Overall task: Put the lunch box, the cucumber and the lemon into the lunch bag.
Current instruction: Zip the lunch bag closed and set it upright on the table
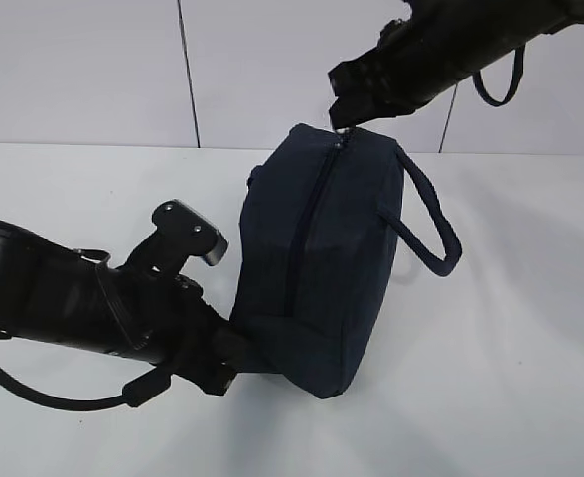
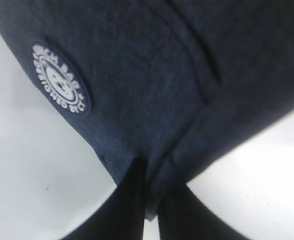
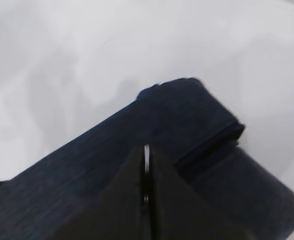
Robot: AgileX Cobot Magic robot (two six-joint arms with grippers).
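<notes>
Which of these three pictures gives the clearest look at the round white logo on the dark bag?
The left wrist view: the logo sits close up on the lunch bag, its ring of lettering visible though blurred. The exterior view shows the bag's zipper side and a handle, no logo. The right wrist view shows only dark fabric and the zipper's metal ring.

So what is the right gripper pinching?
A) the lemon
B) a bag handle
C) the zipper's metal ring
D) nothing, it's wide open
C. In the right wrist view the right gripper is shut with the metal ring of the zipper between its fingertips, at the far end of the bag; the handle hangs free, and no lemon shows.
</notes>
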